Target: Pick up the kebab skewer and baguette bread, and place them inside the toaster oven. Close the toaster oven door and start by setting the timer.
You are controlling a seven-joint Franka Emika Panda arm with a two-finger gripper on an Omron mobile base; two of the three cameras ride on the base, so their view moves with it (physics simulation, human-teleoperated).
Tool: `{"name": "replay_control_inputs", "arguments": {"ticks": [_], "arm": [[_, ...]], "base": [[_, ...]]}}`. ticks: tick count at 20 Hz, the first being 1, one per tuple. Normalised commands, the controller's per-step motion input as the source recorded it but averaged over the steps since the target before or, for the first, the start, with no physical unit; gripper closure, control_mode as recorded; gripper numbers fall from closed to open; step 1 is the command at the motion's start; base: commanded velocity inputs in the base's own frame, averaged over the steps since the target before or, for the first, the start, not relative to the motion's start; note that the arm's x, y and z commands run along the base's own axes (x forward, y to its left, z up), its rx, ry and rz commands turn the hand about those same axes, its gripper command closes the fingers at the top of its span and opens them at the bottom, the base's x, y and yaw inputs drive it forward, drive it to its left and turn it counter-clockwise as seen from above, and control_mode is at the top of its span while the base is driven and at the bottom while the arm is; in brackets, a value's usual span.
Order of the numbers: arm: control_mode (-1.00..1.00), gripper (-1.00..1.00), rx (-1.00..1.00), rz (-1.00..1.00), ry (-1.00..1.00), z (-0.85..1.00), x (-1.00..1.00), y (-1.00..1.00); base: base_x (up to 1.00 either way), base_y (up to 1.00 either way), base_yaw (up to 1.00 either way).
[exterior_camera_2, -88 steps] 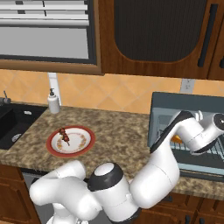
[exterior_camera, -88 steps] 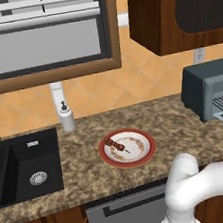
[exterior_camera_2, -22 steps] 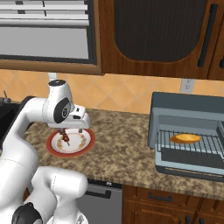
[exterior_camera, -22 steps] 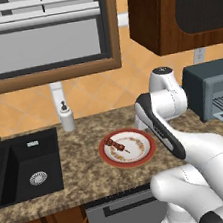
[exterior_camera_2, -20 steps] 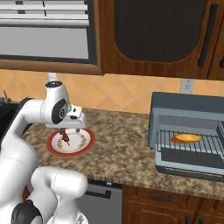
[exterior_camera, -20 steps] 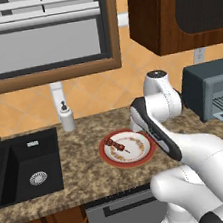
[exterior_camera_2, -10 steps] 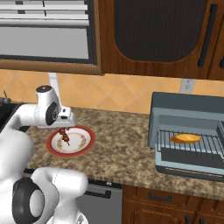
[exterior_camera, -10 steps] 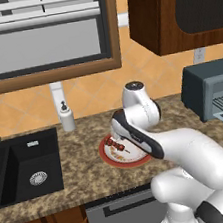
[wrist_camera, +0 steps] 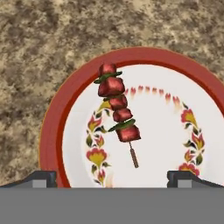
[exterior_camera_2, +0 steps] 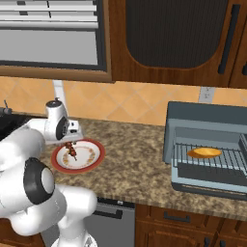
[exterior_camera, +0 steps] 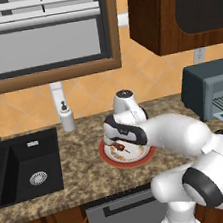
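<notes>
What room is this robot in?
Most likely a kitchen: a black sink set in a stone counter, a toaster oven with bread inside, and wooden cabinets.

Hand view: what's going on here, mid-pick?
Yes, about to pick. The gripper is open and poised over the kebab skewer, which lies untouched on the red-rimmed plate on the granite counter. The baguette bread is already on the rack inside the toaster oven, and the toaster oven door is down. Left to do: skewer in, door shut, timer set.
</notes>
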Motion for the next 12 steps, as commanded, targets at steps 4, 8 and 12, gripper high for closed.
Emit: {"name": "replay_control_inputs", "arguments": {"ticks": [4,8,12], "arm": [[-1.00,-1.00,0.00,0.12,0.07,-0.46,0.55,0.03],[-1.00,-1.00,0.00,0.03,0.07,-0.44,0.51,0.04],[-1.00,-1.00,0.00,0.00,0.07,-0.43,0.23,0.15]], "base": [[0.00,0.00,0.00],[0.00,0.00,0.00],[0.00,0.00,0.00]]}}
